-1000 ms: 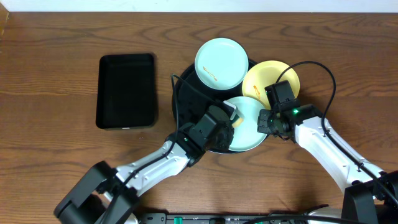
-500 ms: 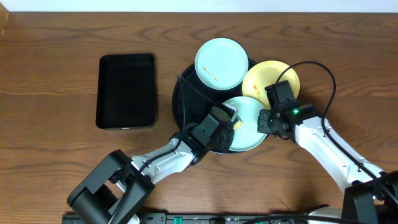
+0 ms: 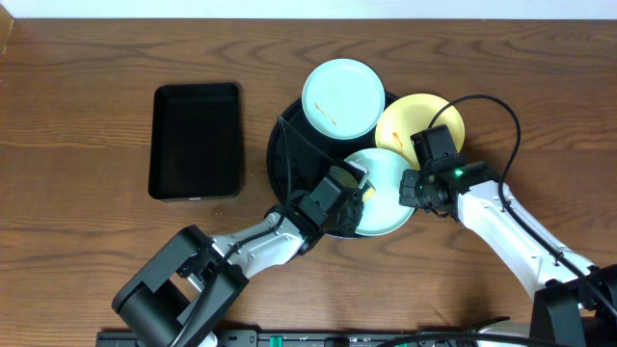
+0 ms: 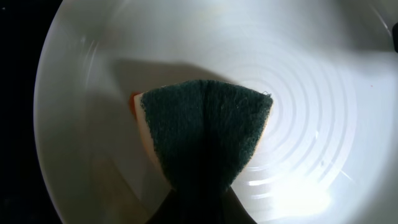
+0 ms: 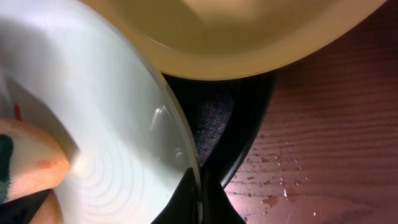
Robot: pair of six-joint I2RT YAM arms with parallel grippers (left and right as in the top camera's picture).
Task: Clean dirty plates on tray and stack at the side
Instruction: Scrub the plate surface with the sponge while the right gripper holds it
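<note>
Between the two grippers, seen from overhead, the nearest mint plate [image 3: 386, 202] lies on the right part of the round tray [image 3: 287, 154]. The left gripper [image 3: 352, 180] is closed on a sponge [image 3: 366, 189] and presses it onto the plate's left side. The right gripper [image 3: 414, 189] pinches the opposite rim. Just beyond the right jaws sits the yellow plate [image 3: 424, 114], and beyond the left jaws the far mint plate [image 3: 343, 98], streaked with orange. Both crowd the working plate, so I judge short strokes safer than long sweeps. A rectangular tray [image 3: 196, 140] lies well apart, out past the left arm on the table [image 3: 87, 96].

From the left wrist, the jaws' dark tips show at the bottom of the frame. The sponge's dark green face fans out ahead of them, creased down the middle. An orange smear [image 4: 133, 104] peeks out at the sponge's left corner, so the scrub probably wants to shift that way, with firm downward pressure.

From the right wrist, the fingertips meet on the mint plate's thin rim. The yellow plate overhangs directly ahead of the jaws, with the tray's black wall between and below. Droplets dot the wood to their right. Wet surfaces could let the rim slip, so the pinch should stay tight while the sponge pushes.
</note>
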